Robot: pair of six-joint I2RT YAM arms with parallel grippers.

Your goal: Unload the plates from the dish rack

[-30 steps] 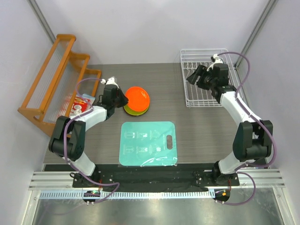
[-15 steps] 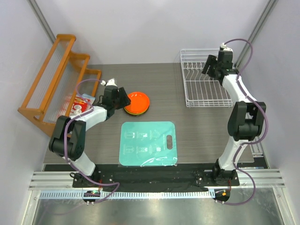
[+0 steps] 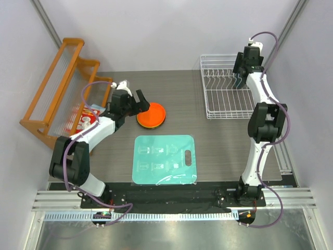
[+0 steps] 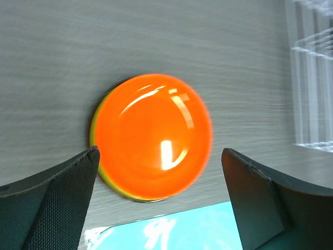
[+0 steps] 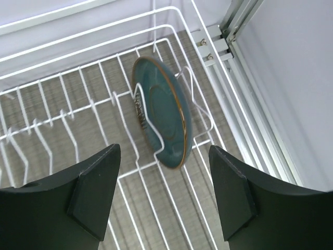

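Observation:
An orange plate (image 3: 151, 115) (image 4: 153, 136) lies on the table on top of a lime green plate (image 4: 102, 172), of which only the rim shows. My left gripper (image 3: 133, 97) (image 4: 160, 152) hangs open just left of and above this stack, holding nothing. In the white wire dish rack (image 3: 223, 107) (image 5: 154, 26) a blue-teal plate (image 5: 164, 120) stands on edge between the tines near the right wall. My right gripper (image 3: 241, 77) (image 5: 164, 150) is open above that plate, its fingers on either side and apart from it.
A teal rectangular mat (image 3: 164, 159) (image 4: 197, 229) lies in front of the plate stack. An orange wooden slanted rack (image 3: 60, 83) stands at the far left with small packets (image 3: 89, 115) beside it. The enclosure wall and a metal rail (image 5: 244, 62) run close along the dish rack's right side.
My left gripper opened, let go of the orange plate on the stack and drew back. The right arm swung to the rack's far right, over the blue-teal plate.

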